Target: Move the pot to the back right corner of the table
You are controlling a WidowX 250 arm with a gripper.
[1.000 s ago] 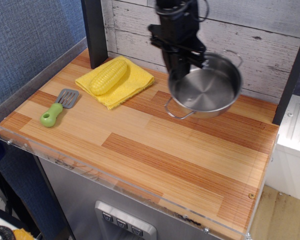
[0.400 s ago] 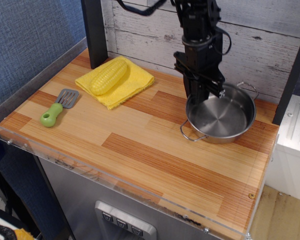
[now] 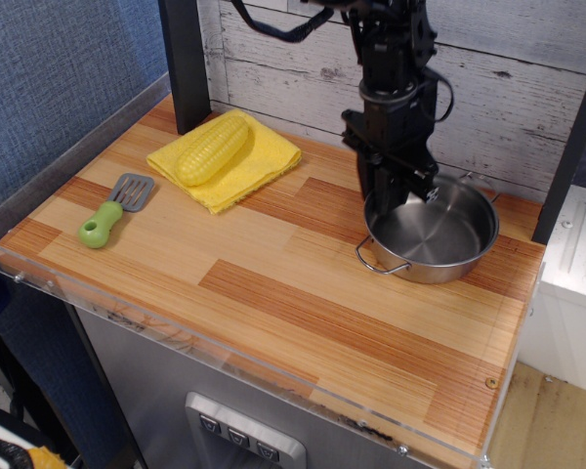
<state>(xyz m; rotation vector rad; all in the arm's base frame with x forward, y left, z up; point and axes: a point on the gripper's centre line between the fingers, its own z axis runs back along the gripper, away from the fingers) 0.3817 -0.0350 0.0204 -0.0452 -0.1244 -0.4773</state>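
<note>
lowered since a second ago, the pot (image 3: 432, 234) sits at the desk's (image 3: 273, 293) right rear; the hand (image 3: 396, 191), opening at its rim, is letting go.

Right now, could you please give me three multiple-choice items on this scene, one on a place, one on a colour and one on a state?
1. Where on the table is the pot?
A. front left corner
B. back right area
C. on the yellow cloth

2. What colour is the spatula's handle?
A. green
B. red
C. black

3. What lies on the yellow cloth?
A. the spatula
B. nothing
C. the corn cob

Answers:
1. B, the pot sits near the far right edge by the plank wall, with the gripper at its back left rim.
2. A, the handle is bright green.
3. C, the cob rests on top of the cloth.
</note>
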